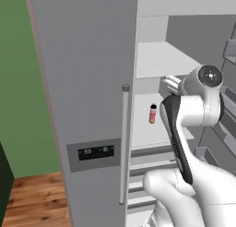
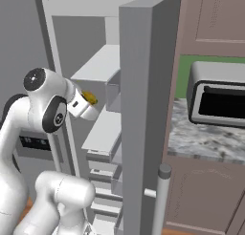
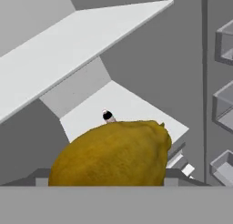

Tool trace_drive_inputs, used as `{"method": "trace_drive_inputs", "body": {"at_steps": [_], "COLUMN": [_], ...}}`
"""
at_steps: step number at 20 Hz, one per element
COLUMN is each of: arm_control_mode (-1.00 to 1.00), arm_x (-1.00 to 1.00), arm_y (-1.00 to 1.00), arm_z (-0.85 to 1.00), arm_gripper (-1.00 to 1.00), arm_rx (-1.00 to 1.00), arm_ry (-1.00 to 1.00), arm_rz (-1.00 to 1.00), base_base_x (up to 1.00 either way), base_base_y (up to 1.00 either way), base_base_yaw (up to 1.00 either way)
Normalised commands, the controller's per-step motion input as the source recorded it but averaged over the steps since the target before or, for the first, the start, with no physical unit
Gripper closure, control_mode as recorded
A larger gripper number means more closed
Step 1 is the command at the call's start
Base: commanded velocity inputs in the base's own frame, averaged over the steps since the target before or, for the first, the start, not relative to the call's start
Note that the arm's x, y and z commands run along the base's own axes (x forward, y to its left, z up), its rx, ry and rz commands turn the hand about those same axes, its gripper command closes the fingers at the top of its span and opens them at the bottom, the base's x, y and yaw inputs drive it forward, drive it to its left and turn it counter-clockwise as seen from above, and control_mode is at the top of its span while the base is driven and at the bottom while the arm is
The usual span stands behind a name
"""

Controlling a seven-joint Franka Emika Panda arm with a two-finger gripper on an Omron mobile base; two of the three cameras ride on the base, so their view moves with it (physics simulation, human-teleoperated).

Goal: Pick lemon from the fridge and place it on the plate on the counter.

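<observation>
- One lemon sits clamped in the hand, inside the open fridge above its middle shelf
- Judged light, firm, roundish and apt to roll; gripping across its middle suits
- Arm folds at the elbow, wrist reaching level into the fridge near a pink bottle

The lemon looms large and close — behind it a black-capped bottle on a white fridge shelf.
</observation>
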Motion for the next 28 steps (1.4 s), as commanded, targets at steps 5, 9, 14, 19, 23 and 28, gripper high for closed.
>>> {"method": "trace_drive_inputs", "body": {"at_steps": [5,9,14,19,23,28], "arm_control_mode": [-1.00,-1.00,-1.00,1.00,1.00,1.00], "arm_x": [0.00,0.00,0.00,0.00,0.00,0.00], "arm_y": [0.35,0.29,0.02,0.00,0.00,0.00], "arm_z": [-0.06,0.00,0.00,0.00,0.00,0.00], "arm_gripper": [1.00,1.00,1.00,1.00,1.00,1.00], "arm_rx": [0.00,0.00,0.00,0.00,0.00,0.00], "arm_ry": [0.08,0.03,0.03,0.00,0.00,0.00], "arm_rz": [0.00,0.00,0.00,0.00,0.00,0.00], "base_base_x": [0.00,0.00,0.00,0.00,-0.20,-0.40], "base_base_y": [0.00,0.00,0.00,0.01,0.17,0.25], "base_base_yaw": [0.00,0.00,0.00,0.00,-0.07,-0.12]}}
